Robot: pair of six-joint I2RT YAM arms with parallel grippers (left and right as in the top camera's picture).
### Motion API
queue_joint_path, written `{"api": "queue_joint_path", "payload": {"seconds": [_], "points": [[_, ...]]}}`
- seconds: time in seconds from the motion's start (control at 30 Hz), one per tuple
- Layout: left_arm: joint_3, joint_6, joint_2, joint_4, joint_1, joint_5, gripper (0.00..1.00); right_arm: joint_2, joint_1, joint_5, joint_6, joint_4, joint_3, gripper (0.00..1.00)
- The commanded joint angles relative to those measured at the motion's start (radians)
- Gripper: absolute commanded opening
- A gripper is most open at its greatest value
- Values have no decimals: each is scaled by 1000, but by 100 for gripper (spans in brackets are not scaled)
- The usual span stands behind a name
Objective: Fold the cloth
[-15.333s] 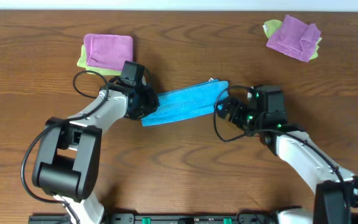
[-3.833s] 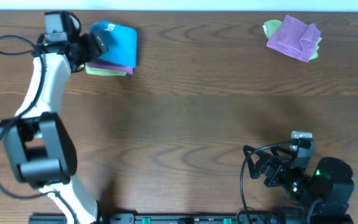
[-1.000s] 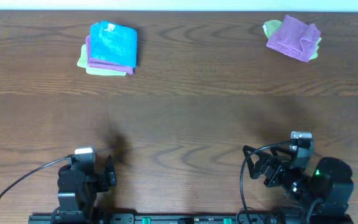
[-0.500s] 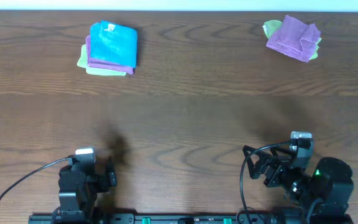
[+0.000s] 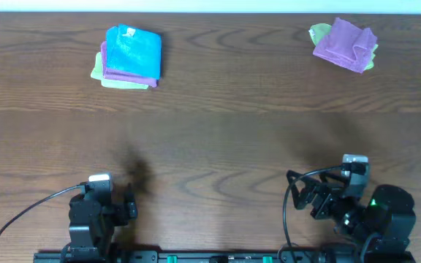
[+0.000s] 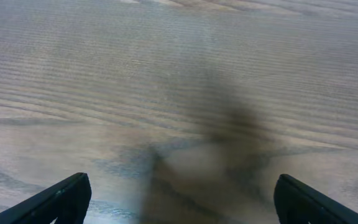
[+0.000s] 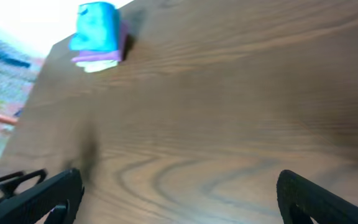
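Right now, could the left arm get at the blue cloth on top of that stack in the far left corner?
Probably yes. The blue cloth lies uncovered on top of its stack, only bare table lies between it and the left claw, which is open. It is a long stretch, though.

Far right: purple cloth (image 5: 346,42) over yellow-green cloth (image 5: 319,32).

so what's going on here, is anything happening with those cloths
Nothing is being handled right now. The sky-blue cloth lies folded on top of a purple cloth and a yellow-green cloth at the far left of the table. A rumpled pile of purple and yellow-green cloth sits at the far right. Both arms sit at the near edge; the left fingers and right fingers are open and hold nothing. The fold looks done.
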Motion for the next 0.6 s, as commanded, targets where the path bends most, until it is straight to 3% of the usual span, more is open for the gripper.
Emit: {"api": "queue_joint_path", "payload": {"seconds": [0.0,0.1,0.27,0.57], "points": [[-15,18,-10,-20,5,-18,95,-7,3,99,9,-26,-2,99],[-15,18,-10,-20,5,-18,95,-13,3,231,-14,-8,-11,99],[-15,18,-10,-20,5,-18,95,-48,3,290,-352,134,-101,99],[-15,18,-10,-20,5,-18,95,-215,3,363,-420,183,-301,99]]}}
